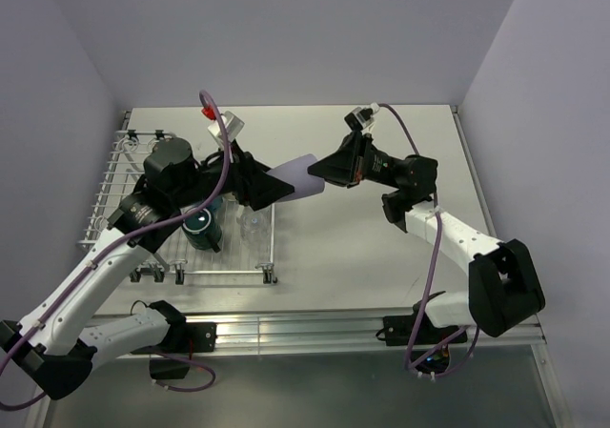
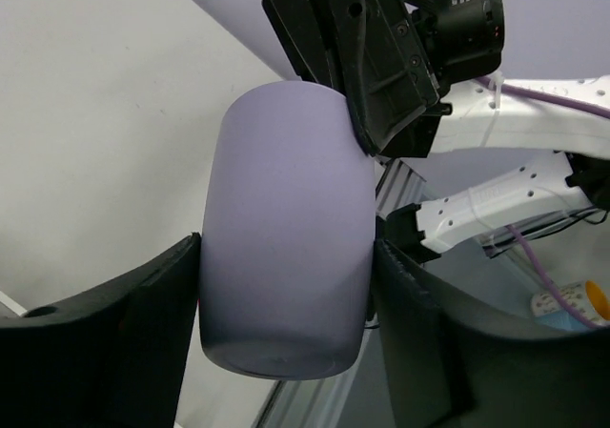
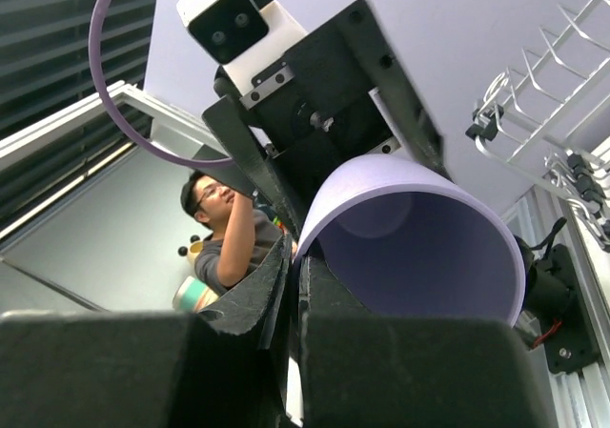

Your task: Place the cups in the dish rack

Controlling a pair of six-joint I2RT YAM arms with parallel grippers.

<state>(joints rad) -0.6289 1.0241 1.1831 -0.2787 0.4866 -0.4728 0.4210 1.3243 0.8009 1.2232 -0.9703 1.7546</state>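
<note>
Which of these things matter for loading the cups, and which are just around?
Part of the job:
lavender cup
dark teal mug
clear glass tumbler
dish rack

Just around:
purple cables
person in the background

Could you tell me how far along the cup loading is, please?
Done: a dark teal mug and a clear glass tumbler stand in the dish rack. In hand: the lavender cup, pinched at its rim by the right gripper, left gripper closed around its body. Left: racking it.
</note>
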